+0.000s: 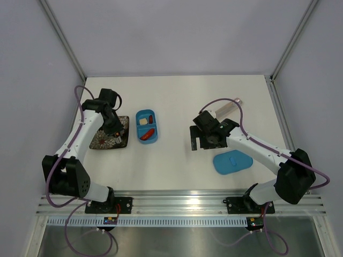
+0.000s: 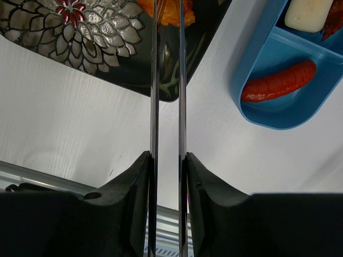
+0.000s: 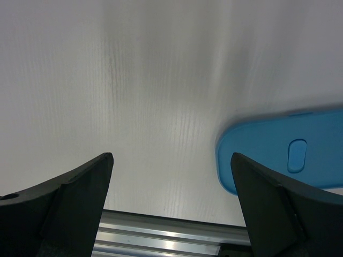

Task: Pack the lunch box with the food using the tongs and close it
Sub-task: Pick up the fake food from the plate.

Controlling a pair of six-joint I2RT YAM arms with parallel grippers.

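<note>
Hovering tongs over orange food on plate.
We see left gripper clamping tongs, right gripper gaping empty; next we squeeze, carry to lunch box.

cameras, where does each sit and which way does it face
Top external: above, behind the arms, looking down at the table; both arms show.
Left wrist: on the left pincer, looking along the tongs at plate and lunch box.
Right wrist: on the open right pincer, facing down at the lid.
Top and right wrist share the lid.
</note>
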